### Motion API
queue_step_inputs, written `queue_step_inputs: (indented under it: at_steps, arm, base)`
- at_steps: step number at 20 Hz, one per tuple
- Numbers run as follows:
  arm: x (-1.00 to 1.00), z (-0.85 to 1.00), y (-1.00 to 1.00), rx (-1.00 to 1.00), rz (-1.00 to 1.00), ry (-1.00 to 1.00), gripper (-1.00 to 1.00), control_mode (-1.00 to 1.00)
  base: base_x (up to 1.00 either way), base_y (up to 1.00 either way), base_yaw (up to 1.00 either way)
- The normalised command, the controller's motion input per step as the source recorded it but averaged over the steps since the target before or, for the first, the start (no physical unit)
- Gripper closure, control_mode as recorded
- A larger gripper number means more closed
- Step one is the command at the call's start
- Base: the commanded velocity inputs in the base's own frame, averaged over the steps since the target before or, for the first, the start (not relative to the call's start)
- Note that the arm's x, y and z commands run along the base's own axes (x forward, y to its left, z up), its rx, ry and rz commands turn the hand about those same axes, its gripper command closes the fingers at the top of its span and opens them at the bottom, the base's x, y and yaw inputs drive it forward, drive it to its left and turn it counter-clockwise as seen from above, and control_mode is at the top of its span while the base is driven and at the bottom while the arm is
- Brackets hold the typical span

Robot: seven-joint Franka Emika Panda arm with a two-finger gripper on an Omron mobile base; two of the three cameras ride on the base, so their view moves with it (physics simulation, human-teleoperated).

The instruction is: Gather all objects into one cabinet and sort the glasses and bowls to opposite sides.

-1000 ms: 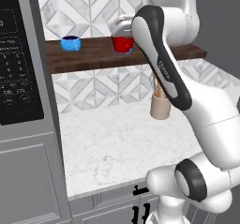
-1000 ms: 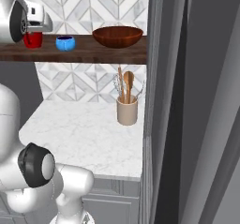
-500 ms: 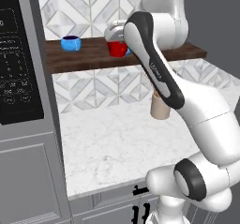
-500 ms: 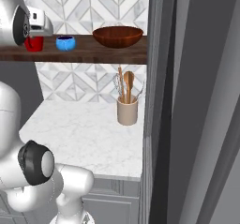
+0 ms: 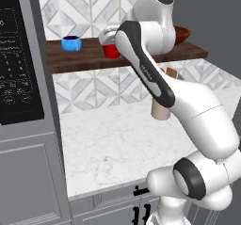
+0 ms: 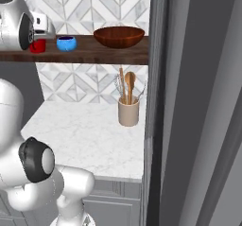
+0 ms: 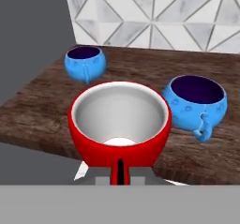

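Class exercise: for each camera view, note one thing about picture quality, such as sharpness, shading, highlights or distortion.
Left base view: soft and slightly blurred; the white arm blocks much of the red cup. Right base view: a broad grey panel looms large and featureless at right; the wooden bowl shows a soft sheen. Hand view: the cup bulges large from closeness, its white inside smoothly shaded; blue vessels stay reasonably crisp.

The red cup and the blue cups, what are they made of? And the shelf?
The red cup looks like glazed ceramic or glossy plastic: smooth, shiny, white inside. The two blue cups look like glazed pottery, with faint bumps and moulded handles. The shelf looks like dark wood, showing streaky grain.
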Motion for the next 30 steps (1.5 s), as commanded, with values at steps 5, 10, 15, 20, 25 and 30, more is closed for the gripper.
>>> queue_step_inputs:
  at_steps: [5, 10, 15, 20, 25, 30]
  arm:
    - [0.37, -0.09, 0.31, 0.0, 0.0, -0.01, 1.0, -1.0]
    - [0.48, 0.0, 0.16, 0.0, 0.0, 0.0, 1.0, -1.0]
    - [0.56, 0.0, 0.05, 0.0, 0.0, 0.0, 1.0, -1.0]
    - [0.57, 0.0, 0.14, 0.0, 0.0, 0.0, 1.0, -1.0]
    - [0.52, 0.0, 0.21, 0.0, 0.0, 0.0, 1.0, -1.0]
    - [0.4, -0.09, 0.19, 0.0, 0.0, 0.0, 1.0, -1.0]
  base:
    - [0.0, 0.0, 0.0]
    - [0.0, 0.0, 0.0]
    - [0.0, 0.0, 0.0]
    - [0.0, 0.0, 0.0]
    - [0.0, 0.0, 0.0]
    - [0.0, 0.0, 0.0]
